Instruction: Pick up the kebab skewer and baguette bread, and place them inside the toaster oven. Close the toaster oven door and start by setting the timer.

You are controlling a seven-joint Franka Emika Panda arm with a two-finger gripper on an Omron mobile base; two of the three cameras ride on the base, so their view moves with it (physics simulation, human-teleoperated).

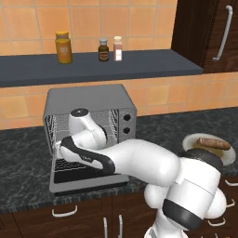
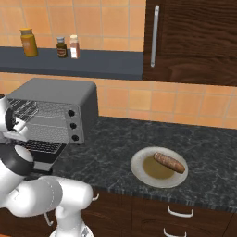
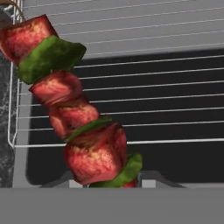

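The kebab skewer [image 3: 78, 118], red meat chunks with green pieces between them, rises close up from the bottom of the hand view, with my gripper [image 3: 109, 180] shut on its lower end. It hangs over the wire rack [image 3: 166, 87] inside the toaster oven [image 1: 88, 100] [image 2: 55, 95]. My hand [image 1: 62, 149] reaches into the oven's open front, above the toaster oven door [image 1: 86, 179] [image 2: 44, 155], which lies folded down flat. The baguette bread [image 1: 214, 143] [image 2: 169, 162] rests on a round plate [image 1: 232, 159] [image 2: 139, 173] on the counter to the right.
Three black knobs [image 1: 126, 124] [image 2: 71, 125] run down the oven's right side. A dark shelf above carries an orange jar [image 1: 63, 47] and two small bottles [image 1: 110, 49]. A dark wall cabinet with a bar handle [image 2: 154, 36] hangs at the right. Drawers sit under the counter.
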